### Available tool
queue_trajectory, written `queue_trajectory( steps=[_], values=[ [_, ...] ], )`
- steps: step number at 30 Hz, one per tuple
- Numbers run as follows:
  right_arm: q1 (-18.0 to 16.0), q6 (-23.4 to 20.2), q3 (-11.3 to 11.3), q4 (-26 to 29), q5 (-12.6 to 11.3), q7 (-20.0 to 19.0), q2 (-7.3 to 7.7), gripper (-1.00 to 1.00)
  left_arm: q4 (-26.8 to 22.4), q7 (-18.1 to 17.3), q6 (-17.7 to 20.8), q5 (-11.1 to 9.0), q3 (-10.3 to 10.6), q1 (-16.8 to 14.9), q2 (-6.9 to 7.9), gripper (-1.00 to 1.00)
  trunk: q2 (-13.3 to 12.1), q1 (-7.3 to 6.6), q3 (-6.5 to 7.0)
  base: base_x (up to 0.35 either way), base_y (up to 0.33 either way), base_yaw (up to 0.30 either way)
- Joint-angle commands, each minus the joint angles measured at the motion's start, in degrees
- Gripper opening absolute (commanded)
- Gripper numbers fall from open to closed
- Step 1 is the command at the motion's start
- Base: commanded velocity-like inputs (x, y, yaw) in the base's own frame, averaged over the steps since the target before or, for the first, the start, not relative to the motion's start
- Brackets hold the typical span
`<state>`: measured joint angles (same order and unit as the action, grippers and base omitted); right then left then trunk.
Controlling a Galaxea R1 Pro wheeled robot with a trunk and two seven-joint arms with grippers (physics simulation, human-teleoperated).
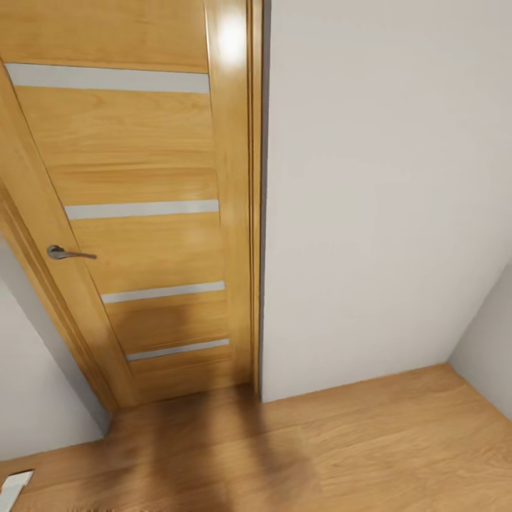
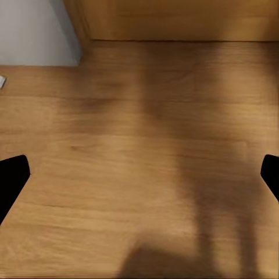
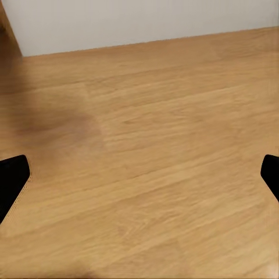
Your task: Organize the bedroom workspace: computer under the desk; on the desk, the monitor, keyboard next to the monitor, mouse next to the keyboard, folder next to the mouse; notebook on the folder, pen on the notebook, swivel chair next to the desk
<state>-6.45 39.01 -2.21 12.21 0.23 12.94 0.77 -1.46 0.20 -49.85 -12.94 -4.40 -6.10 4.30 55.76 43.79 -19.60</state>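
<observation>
- Left tool (image 2: 139, 174): in the left wrist view we see its two dark fingertips (image 2: 11, 180) at opposite edges of the frame, spread wide apart with nothing between them; we log it as released.
- Right tool (image 3: 139, 174): same reading in the right wrist view, with fingertips (image 3: 13, 177) far apart and nothing held; released.
- Beneath both tools we see bare wooden floor (image 3: 151, 151); a broad dark shadow (image 2: 203, 192) crosses the boards under the left tool.
- At the far edge of the left wrist view we note the foot of a wooden door (image 2: 174, 17) and a strip of white wall (image 2: 35, 32) beside it.
- Head view: the closed wooden door (image 1: 135, 185) carries four pale horizontal strips and a metal lever handle (image 1: 67, 253); a plain white wall (image 1: 384, 192) stands just beside it.
- A small white object (image 1: 13, 487) lies on the floor at the lower left corner; we cannot identify it.
- Task things (computer, monitor, keyboard, mouse, folder, notebook, pen, swivel chair): location not readable from these frames.
</observation>
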Motion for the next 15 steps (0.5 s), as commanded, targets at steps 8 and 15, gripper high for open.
queue_trajectory(
  steps=[8,15],
  values=[
    [0.0,0.1,-0.3,-0.1,0.1,0.3,-0.03,1.0,0.1,0.1,-0.2,0.4,-0.4,-0.1,0.01,1.0,0.0,0.0,-0.07,0.0,0.0,0.276],
    [0.0,0.0,-0.3,-0.1,0.3,0.3,-0.03,1.0,0.1,0.1,-0.1,0.4,-0.4,-0.1,-0.07,1.0,0.0,0.0,-0.07,0.0,0.0,0.277]
  ],
)
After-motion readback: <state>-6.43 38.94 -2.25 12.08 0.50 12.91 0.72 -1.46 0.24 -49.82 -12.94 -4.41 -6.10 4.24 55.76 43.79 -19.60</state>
